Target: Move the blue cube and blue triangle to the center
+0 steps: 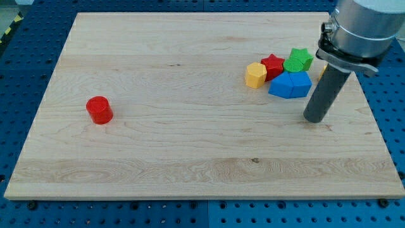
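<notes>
Two blue blocks touch each other at the view's right: a blue triangle [281,86] on the left side and a blue cube [300,83] on the right side, though their shapes merge. My tip [314,119] rests on the board just right of and below them, a short gap from the blue cube. The dark rod rises from it toward the view's top right.
A yellow block [255,75], a red star [273,65] and a green star [298,60] crowd the blue blocks' upper side. A red cylinder [99,109] stands alone at the view's left. The wooden board [190,152] ends close to my tip's right.
</notes>
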